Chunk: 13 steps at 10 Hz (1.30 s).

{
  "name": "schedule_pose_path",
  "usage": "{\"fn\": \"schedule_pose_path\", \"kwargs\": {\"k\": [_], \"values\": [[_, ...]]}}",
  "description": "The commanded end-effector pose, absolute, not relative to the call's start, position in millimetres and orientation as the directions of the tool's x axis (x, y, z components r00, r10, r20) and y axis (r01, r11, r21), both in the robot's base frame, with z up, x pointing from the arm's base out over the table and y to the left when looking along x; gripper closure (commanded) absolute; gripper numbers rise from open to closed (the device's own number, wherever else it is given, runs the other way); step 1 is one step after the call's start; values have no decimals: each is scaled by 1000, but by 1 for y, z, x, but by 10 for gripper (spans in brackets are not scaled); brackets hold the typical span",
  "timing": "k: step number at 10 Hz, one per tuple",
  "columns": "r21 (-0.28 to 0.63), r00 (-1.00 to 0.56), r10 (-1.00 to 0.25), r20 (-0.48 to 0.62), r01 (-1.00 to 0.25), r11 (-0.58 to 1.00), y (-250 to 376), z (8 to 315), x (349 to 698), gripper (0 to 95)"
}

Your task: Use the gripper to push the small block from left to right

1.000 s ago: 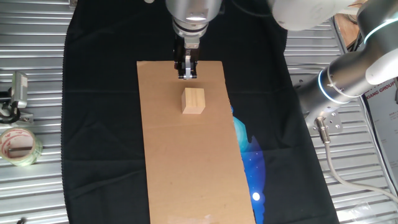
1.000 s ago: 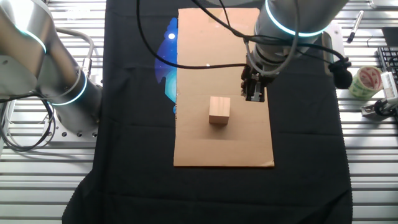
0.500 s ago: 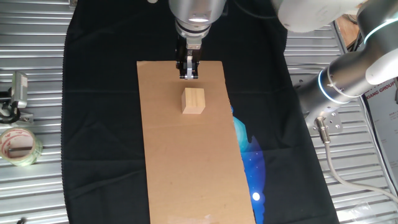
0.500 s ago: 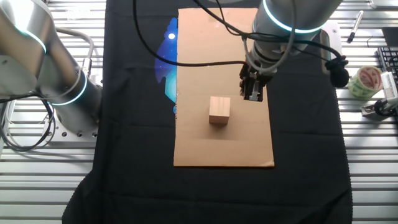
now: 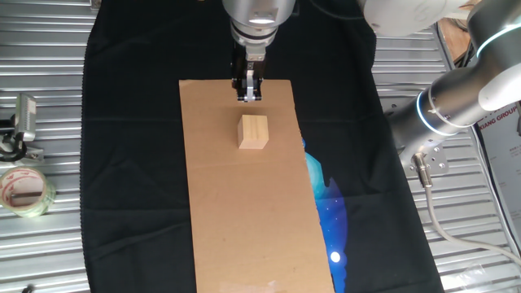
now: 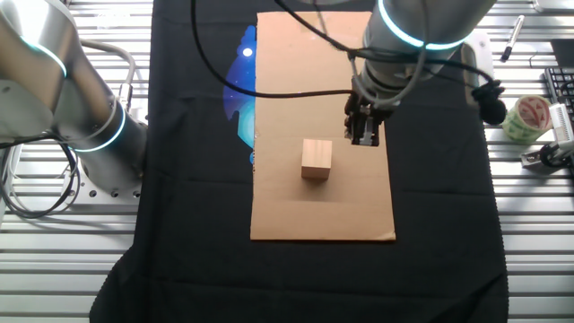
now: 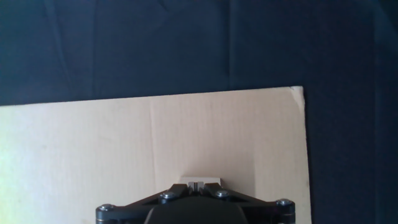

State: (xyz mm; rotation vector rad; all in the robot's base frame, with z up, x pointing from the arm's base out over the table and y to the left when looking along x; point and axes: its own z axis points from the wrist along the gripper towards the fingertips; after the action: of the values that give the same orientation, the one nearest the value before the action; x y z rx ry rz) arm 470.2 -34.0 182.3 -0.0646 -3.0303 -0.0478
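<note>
One fixed view shows the gripper (image 5: 247,96) hanging near the top edge of the cardboard sheet (image 5: 244,212), upper centre of the frame, its 2 fingers pressed together with nothing between them. The small block (image 5: 253,132) sits on the cardboard just below the gripper in the frame, apart from it. In the other fixed view the gripper (image 6: 362,139) is just right of and slightly above the small block (image 6: 316,160), a gap between them, with the block in the lower middle of the sheet (image 6: 296,90). A roll of tape (image 5: 23,191) lies at the left edge on the metal table (image 5: 41,244). The hand view shows the closed fingertips (image 7: 196,183) over the cardboard near its corner; the block's edge shows just beyond them there.
</note>
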Motion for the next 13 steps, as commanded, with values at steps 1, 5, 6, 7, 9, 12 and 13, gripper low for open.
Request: {"fn": "schedule_pose_path", "kwargs": {"k": [1, 5, 6, 7, 9, 12, 13], "values": [[26, -993, 2, 114, 5, 1000, -34, 182, 470, 950], [30, -993, 6, 115, 9, 1000, -34, 182, 470, 950], [30, -993, 5, 118, 8, 1000, -35, 183, 470, 950], [32, -993, 3, 119, 7, 999, -35, 183, 470, 950], [37, -993, -1, 118, 3, 999, -35, 183, 470, 950], [38, -992, 5, 129, 10, 999, -38, 184, 468, 950], [35, -991, 11, 132, 16, 999, -38, 185, 467, 950]]}}
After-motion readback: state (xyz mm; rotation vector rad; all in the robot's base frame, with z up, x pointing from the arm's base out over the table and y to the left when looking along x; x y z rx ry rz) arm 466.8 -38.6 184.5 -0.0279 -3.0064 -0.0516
